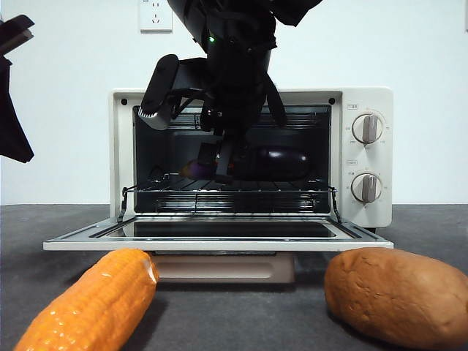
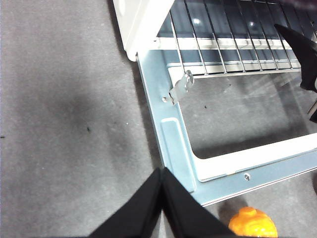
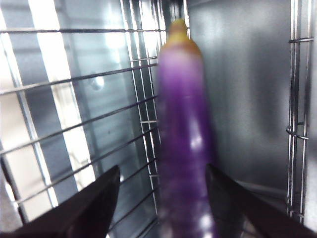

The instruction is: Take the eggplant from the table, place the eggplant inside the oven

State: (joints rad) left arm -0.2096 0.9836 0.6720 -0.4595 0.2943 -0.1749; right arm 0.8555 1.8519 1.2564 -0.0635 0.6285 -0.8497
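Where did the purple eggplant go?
The glossy dark purple eggplant lies inside the cream-white toaster oven, on its wire rack, with the right gripper open around it.

From the front I see the eggplant (image 1: 274,162) inside the oven (image 1: 369,157) partly masked by the right gripper (image 1: 223,164); its stem end shows. In the right wrist view it blurs. The corn cob (image 1: 91,303) and brown lump (image 1: 398,296) before the oven are cropped.
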